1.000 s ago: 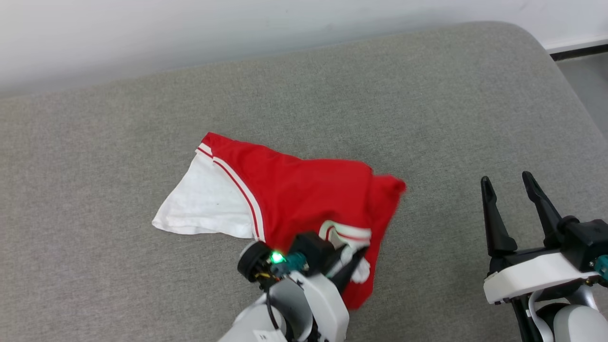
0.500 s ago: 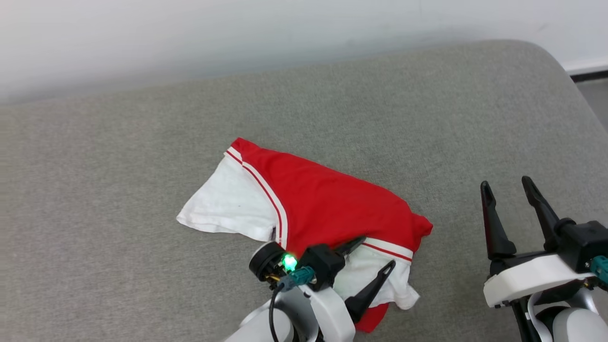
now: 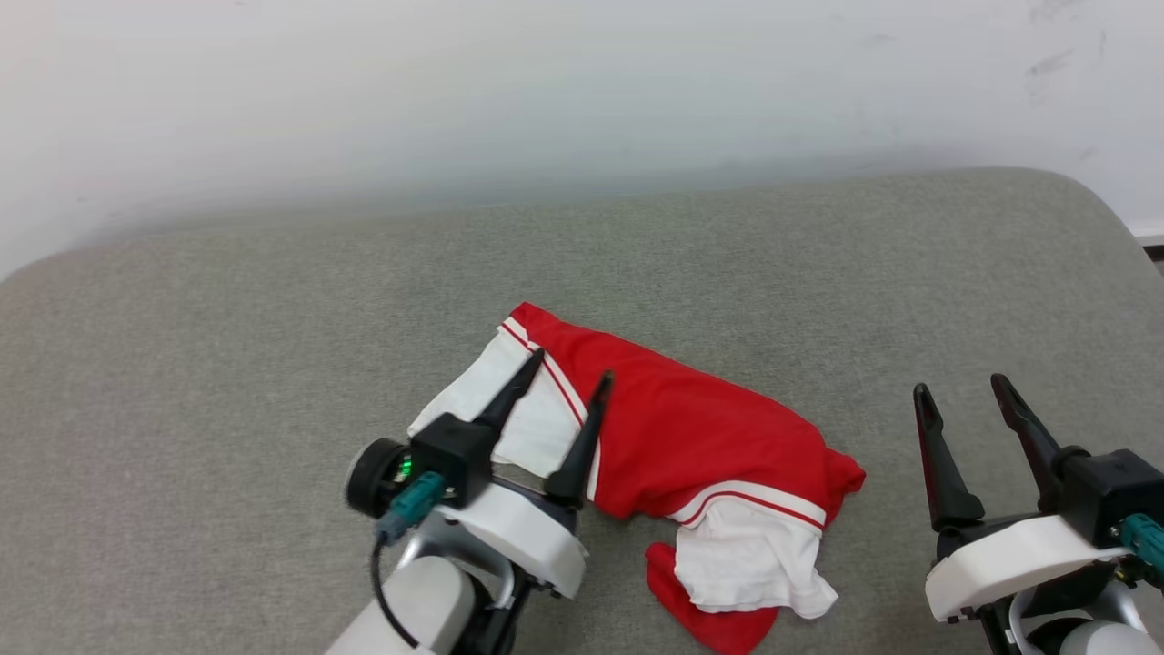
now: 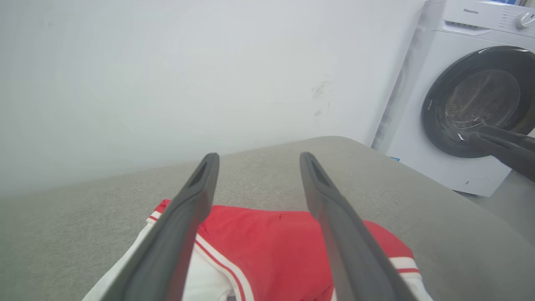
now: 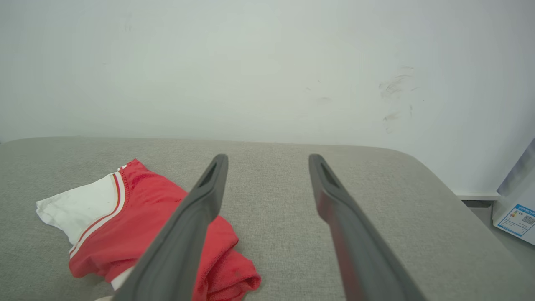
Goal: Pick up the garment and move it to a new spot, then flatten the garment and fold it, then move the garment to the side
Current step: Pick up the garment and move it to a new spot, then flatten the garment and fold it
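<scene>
Red garment with white sleeves and red-and-white striped trim, on a grey fabric surface.

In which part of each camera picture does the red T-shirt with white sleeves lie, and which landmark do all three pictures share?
Head view: the red T-shirt with white sleeves lies at lower centre.
Left wrist view: it lies at bottom centre.
Right wrist view: it lies at lower left.
Shared landmark: the grey fabric cushion beneath it, with the white wall behind.
</scene>
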Robot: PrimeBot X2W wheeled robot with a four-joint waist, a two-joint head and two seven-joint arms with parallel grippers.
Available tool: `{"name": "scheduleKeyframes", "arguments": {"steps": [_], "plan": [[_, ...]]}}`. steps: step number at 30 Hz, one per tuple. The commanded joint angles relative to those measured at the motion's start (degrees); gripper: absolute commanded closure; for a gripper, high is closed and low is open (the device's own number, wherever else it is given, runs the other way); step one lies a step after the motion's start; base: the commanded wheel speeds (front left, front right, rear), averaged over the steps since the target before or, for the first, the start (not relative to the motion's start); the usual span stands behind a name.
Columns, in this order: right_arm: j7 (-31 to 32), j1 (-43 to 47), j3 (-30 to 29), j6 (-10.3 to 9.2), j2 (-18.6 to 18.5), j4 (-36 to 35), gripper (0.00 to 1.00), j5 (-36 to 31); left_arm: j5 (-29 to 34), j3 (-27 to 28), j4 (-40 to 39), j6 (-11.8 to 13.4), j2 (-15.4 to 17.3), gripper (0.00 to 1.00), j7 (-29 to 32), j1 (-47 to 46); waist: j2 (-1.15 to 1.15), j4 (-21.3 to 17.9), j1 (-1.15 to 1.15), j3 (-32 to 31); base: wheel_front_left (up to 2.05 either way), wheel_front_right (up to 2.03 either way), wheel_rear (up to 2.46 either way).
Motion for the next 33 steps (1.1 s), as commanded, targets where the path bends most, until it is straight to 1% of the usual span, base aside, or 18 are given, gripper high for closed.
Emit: {"name": "scheduleKeyframes", "arguments": {"steps": [1,8,9,15,23,33], "plan": [[0.21,0.88,-0.18,-0.04,0.04,-0.52,0.00,-0.33,-0.16,2.16,-0.79,1.56,0.53,0.00,-0.44,1.49,0.00,0.86,0.00,-0.46,0.00,0.00,0.00],[1.12,2.32,-0.11,-0.03,0.05,-1.11,0.00,-0.45,0.82,10.40,-3.08,5.14,3.98,0.00,-0.71,4.75,0.00,2.10,0.00,-2.12,0.00,0.00,0.00],[1.12,2.32,-0.11,-0.03,0.05,-1.11,0.00,-0.45,0.82,10.40,-3.08,5.14,3.98,0.00,-0.71,4.75,0.00,2.10,0.00,-2.12,0.00,0.00,0.00],[1.66,3.40,0.55,-0.04,0.05,-1.41,0.00,-0.05,1.50,16.19,-4.54,6.69,6.78,0.00,-0.62,10.00,0.00,1.74,0.00,-3.36,0.00,0.00,0.00],[1.89,4.29,0.64,-0.04,0.05,-1.70,0.00,0.41,1.99,19.05,-5.00,6.82,7.59,0.00,-0.62,15.13,0.00,1.03,0.00,-4.33,0.00,0.00,0.00],[2.74,4.86,1.05,-0.04,0.05,-1.35,0.00,0.92,2.46,19.53,-5.13,5.99,6.64,0.00,-0.63,15.94,0.00,1.20,0.00,-4.95,0.00,0.00,0.00]]}}
